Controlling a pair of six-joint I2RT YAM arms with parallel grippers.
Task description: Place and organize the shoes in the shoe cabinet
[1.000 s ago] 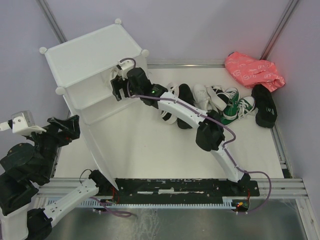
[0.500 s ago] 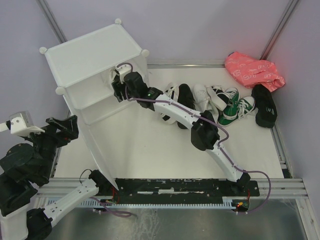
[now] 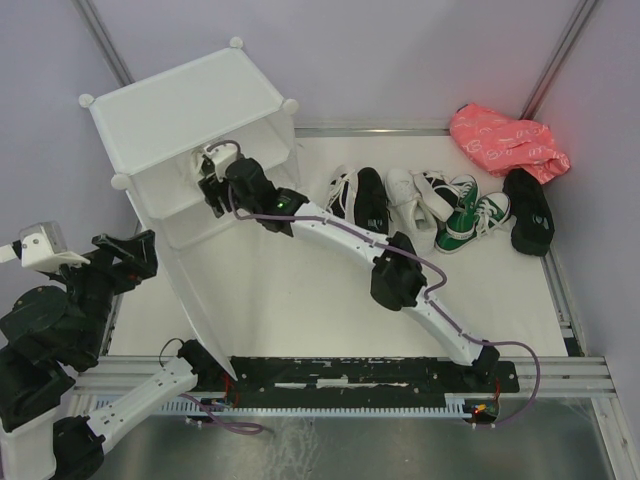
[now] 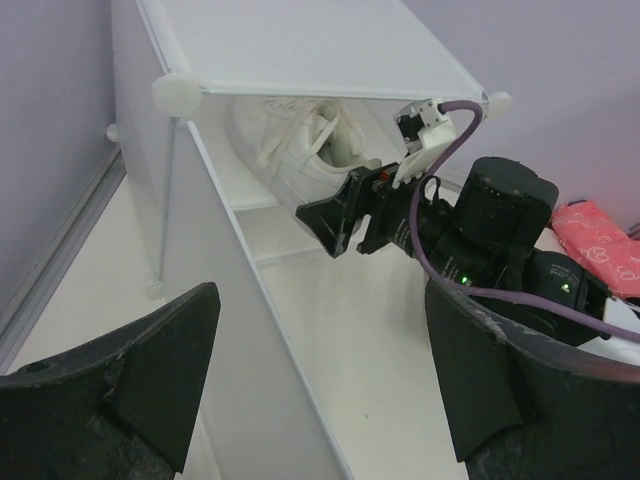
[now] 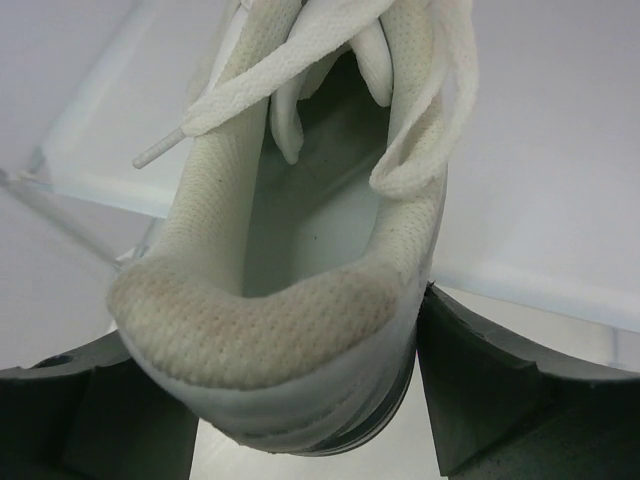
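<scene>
The white laced mesh sneaker (image 5: 290,330) is lodged in the upper compartment of the white translucent plastic cabinet (image 3: 180,105) at the tabletop's (image 3: 300,300) far-left corner. Its heel is flanked by the right pincer (image 5: 300,410); a pinch cannot be confirmed. The left pincer (image 4: 320,380) is spread, empty. Light and soft, the shoe is judged best gripped at the stiffer heel
</scene>
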